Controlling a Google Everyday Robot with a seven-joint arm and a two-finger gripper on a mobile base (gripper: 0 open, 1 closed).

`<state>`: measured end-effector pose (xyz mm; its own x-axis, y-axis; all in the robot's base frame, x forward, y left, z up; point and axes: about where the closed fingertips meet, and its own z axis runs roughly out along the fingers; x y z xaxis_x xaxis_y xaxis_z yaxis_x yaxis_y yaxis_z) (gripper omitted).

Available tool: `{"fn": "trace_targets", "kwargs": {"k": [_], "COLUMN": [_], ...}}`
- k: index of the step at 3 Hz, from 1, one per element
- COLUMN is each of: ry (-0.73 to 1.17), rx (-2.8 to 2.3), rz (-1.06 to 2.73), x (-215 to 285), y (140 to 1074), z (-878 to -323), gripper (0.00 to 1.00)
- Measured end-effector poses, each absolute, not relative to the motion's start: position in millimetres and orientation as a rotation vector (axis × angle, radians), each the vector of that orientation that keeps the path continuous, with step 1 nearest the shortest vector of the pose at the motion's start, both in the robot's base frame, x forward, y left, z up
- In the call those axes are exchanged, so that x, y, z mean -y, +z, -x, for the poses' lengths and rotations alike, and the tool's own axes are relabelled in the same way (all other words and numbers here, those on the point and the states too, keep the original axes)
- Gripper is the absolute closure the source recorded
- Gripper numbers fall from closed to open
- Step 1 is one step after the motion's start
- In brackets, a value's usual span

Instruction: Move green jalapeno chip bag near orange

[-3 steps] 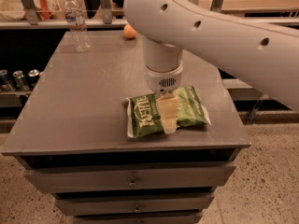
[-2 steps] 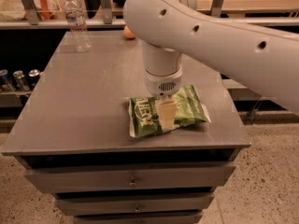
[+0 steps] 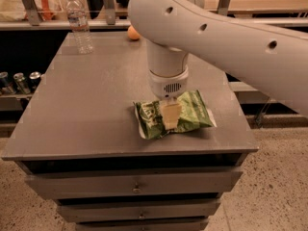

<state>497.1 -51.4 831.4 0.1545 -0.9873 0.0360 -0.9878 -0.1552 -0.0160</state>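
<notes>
The green jalapeno chip bag (image 3: 192,113) lies flat on the grey table (image 3: 86,109), near its front right part. My gripper (image 3: 170,115) points straight down onto the middle of the bag and touches it, hiding part of its lettering. The orange (image 3: 133,33) sits at the table's far edge, partly hidden behind my white arm (image 3: 211,37). The bag is well apart from the orange.
A clear plastic water bottle (image 3: 80,24) stands at the table's far left corner. Drawers (image 3: 134,186) run below the tabletop. Several cans (image 3: 19,81) sit on a low shelf to the left. A counter with a rail runs behind the table.
My arm and gripper have shifted slightly left over the bag. The bag lies in about the same place on the table.
</notes>
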Motion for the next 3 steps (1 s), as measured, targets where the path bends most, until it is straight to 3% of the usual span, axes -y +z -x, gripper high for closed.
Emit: {"fn": "trace_targets", "kwargs": {"k": [1,3], "ry": [0.059,0.193], "rx": [2.035,2.316], "rz": [-2.378,-2.445], "x": [51,76], "y": [833,942], "z": [-497,-517], "gripper": [1.0,1.0]}}
